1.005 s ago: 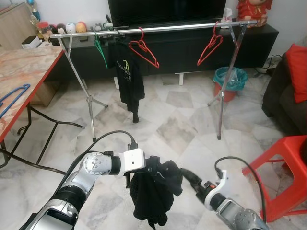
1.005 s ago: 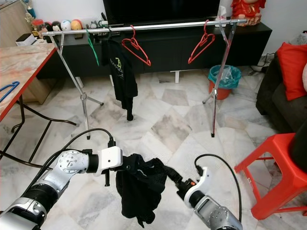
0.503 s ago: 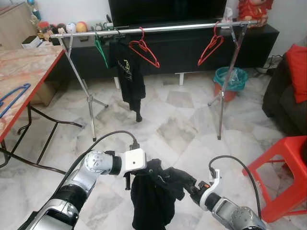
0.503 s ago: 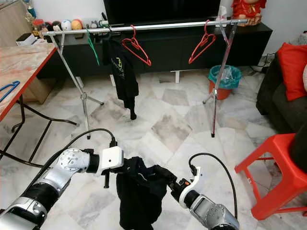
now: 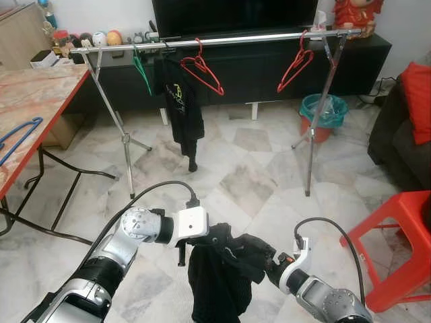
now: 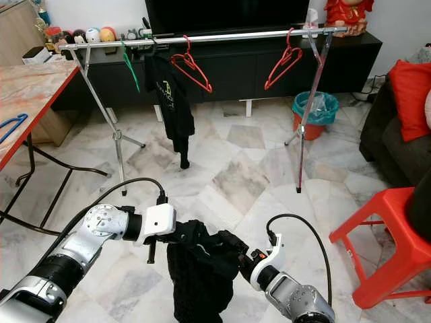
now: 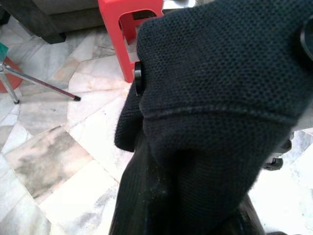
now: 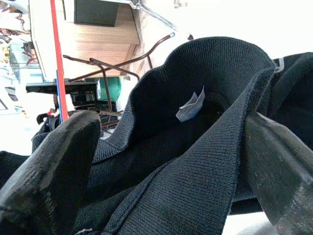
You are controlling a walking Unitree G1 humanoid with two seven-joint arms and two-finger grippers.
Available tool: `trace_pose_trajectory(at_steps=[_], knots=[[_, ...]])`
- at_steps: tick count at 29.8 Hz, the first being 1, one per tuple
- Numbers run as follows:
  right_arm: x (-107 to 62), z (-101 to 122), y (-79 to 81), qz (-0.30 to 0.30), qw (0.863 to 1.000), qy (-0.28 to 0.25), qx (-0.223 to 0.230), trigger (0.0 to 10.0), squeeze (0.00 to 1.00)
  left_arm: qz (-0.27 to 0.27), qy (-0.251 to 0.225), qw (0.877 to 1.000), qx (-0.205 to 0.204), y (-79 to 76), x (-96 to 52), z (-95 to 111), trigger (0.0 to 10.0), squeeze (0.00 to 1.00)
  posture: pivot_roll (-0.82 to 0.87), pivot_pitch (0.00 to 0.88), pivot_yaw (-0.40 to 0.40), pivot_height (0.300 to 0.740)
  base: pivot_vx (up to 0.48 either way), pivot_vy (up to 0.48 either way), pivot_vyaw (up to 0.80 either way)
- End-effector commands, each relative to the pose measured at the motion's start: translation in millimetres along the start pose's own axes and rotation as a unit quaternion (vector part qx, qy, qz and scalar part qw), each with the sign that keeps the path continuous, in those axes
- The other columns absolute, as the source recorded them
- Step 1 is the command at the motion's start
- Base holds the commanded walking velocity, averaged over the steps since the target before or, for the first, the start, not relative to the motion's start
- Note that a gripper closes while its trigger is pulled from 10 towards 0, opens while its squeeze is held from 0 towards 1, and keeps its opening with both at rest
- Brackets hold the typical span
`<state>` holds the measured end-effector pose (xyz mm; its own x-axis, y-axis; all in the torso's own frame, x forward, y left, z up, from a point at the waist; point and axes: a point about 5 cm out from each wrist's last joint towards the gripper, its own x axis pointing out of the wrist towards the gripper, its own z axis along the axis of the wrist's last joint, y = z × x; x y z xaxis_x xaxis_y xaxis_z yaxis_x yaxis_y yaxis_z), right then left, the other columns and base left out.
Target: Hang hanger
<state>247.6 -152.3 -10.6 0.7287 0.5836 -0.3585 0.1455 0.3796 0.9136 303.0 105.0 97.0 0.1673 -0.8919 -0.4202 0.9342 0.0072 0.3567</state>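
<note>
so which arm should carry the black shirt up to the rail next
Left, likely. The left gripper sits at the top of the black shirt, which drapes down from it. The right gripper meets only its side, so it looks like the helper. The rail is far ahead.

Open marble floor (image 5: 249,175) mid-frame, between the robot and the clothes rail (image 5: 215,40) across the top. Rail's free stretch lies between the red hanger (image 5: 202,70) and a second red hanger (image 5: 295,64) upper right. Table (image 5: 34,101) blocks left edge, red stool (image 5: 397,235) lower right, bin (image 5: 322,114) behind right rail leg
</note>
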Motion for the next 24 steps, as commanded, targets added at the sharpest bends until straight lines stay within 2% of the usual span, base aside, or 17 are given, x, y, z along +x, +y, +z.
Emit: trace_pose_trajectory(at_steps=[1,19,20,21,23,24], knots=[[1.8,-1.2,1.1,0.0,1.0,0.003,0.004,10.0,0.0,0.005,-0.005,1.0,0.002,3.3,-4.1,2.6,10.0,0.0,-0.06,0.0,0.054,0.74,0.0,0.0,0.0],[1.8,-1.2,1.1,0.0,1.0,0.003,0.004,10.0,0.0,0.005,-0.005,1.0,0.002,3.3,-4.1,2.6,10.0,0.0,-0.06,0.0,0.054,0.74,0.0,0.0,0.0],[2.2,-1.8,1.2,0.001,1.0,0.008,0.009,10.0,0.0,0.001,-0.005,1.0,0.0,3.1,-4.7,4.5,10.0,0.0,-0.06,0.0,0.054,0.74,0.0,0.0,0.0],[0.1,-5.5,-7.9,-0.022,0.999,-0.006,0.036,10.0,0.0,0.009,-0.008,1.0,-0.001,5.5,-3.7,6.8,10.0,0.0,-0.06,0.0,0.049,0.74,0.0,0.0,0.0],[0.1,-5.5,-7.9,-0.022,0.999,-0.006,0.036,10.0,0.0,0.009,-0.008,1.0,-0.001,5.5,-3.7,6.8,10.0,0.0,-0.06,0.0,0.049,0.74,0.0,0.0,0.0],[-1.5,-8.6,-14.4,-0.04,0.997,-0.017,0.057,10.0,0.0,0.016,-0.01,1.0,-0.002,7.3,-3.0,8.2,10.0,0.0,-0.06,0.0,0.049,0.74,0.0,0.0,0.0]])
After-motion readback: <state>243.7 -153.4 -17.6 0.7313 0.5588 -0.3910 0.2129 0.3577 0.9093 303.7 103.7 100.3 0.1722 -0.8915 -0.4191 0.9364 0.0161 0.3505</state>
